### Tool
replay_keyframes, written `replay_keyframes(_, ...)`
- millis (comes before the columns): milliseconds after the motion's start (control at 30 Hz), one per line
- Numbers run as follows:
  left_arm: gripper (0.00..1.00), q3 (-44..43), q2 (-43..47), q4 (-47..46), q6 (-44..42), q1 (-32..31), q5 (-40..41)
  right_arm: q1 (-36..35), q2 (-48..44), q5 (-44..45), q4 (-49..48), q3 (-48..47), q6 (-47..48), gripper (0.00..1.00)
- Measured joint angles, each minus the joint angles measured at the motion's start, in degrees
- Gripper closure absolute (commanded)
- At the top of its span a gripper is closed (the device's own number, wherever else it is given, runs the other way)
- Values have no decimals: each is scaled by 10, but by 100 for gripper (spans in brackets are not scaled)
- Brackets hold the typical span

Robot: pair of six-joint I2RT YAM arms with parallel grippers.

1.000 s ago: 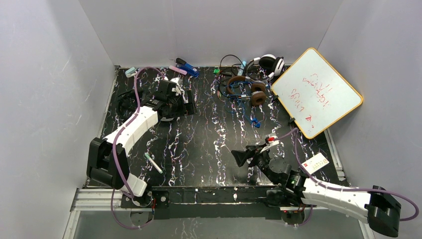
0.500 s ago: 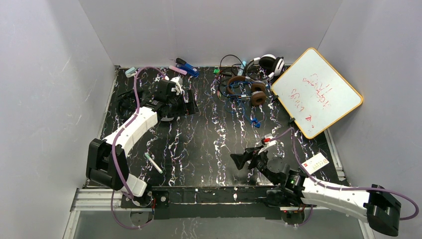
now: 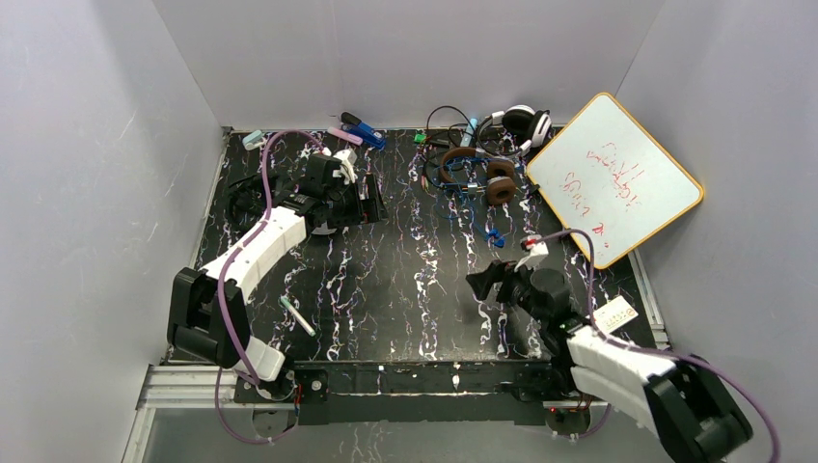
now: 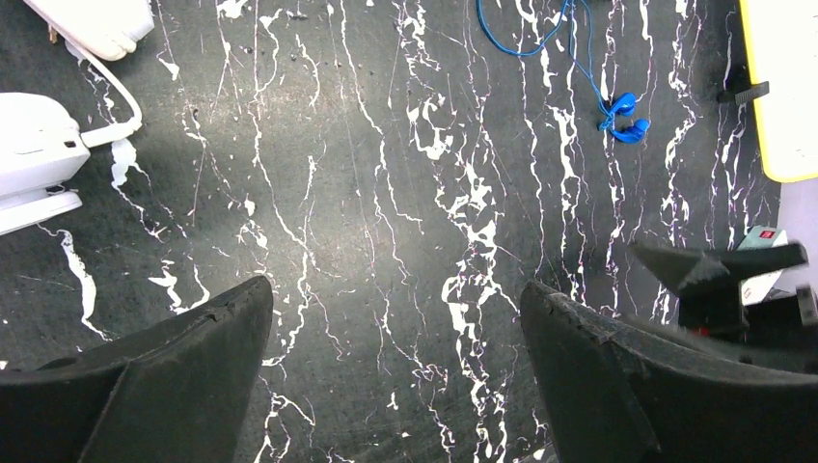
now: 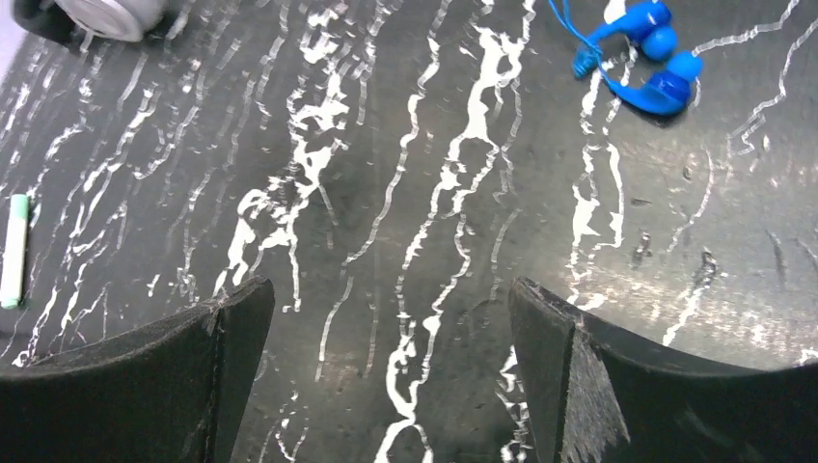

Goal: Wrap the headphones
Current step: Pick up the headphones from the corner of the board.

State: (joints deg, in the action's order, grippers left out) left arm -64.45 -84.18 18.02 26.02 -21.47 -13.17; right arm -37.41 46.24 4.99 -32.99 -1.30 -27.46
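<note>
Right arm had folded in since 1 second back: elbow drawn up over its base, right gripper (image 3: pixel 479 286) carried a little farther from the near edge and toward the right. Left arm barely shifted.

Right gripper: jaws spread wide, nothing between them. It hung low over bare table (image 3: pixel 405 270). Its wrist view showed both fingers (image 5: pixel 174 386) framing marbled black surface only, blue earbuds (image 5: pixel 651 68) ahead to the upper right and a pale green pen (image 5: pixel 12 251) at the left edge.

Left gripper (image 3: pixel 371 203): jaws also spread wide and empty, out over the far left part of the table. Its wrist view looked across open surface to the earbuds (image 4: pixel 625 116), with the right gripper (image 4: pixel 714 270) at the right edge.

Headphones (image 3: pixel 487 154) lay in a loose cluster at the far edge, right of centre, well apart from both grippers. Brown set (image 3: pixel 477 174) sat nearest the middle, cups toward the whiteboard (image 3: pixel 613 178). White set (image 3: pixel 521 122) sat behind it against the back wall, thin dark cords looping out to the left. A dark loop beside the left arm, near (image 3: pixel 246 198), was possibly the black set; too dark against the table to be sure.

Earbuds (image 3: pixel 494 236) lay between the cluster and the right gripper, their blue cord trailing up toward the brown set.

Whiteboard leaned at the right wall, red writing on it. Markers (image 3: pixel 362 130) were strewn along the far edge to the left. Pen (image 3: pixel 297 316) lay near the left arm's base. A white card (image 3: pixel 614 314) lay by the right arm.
</note>
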Motion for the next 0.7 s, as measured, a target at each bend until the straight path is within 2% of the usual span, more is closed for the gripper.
replay_keyframes(67, 4, 0, -2, -1, 0, 0, -3, 80, 72, -69, -19, -21, -7, 1)
replay_keyframes(100, 4, 0, -3, -2, 0, 0, -4, 92, 95, -89, -21, -32, -7, 1)
replay_keyframes(233, 5, 0, -15, -4, 2, 0, -9, 105, 212, -160, -51, -122, 4, 1)
replay_keyframes(333, 6, -3, -33, -7, 10, 0, -17, 106, 257, -170, -82, -170, 9, 1)
replay_keyframes(500, 6, -25, -73, -10, 17, -17, -20, 123, 263, -150, -59, -208, 9, 1)
replay_keyframes(700, 7, -54, -94, -13, 16, -52, -7, 168, 250, -97, 100, -311, 7, 1)
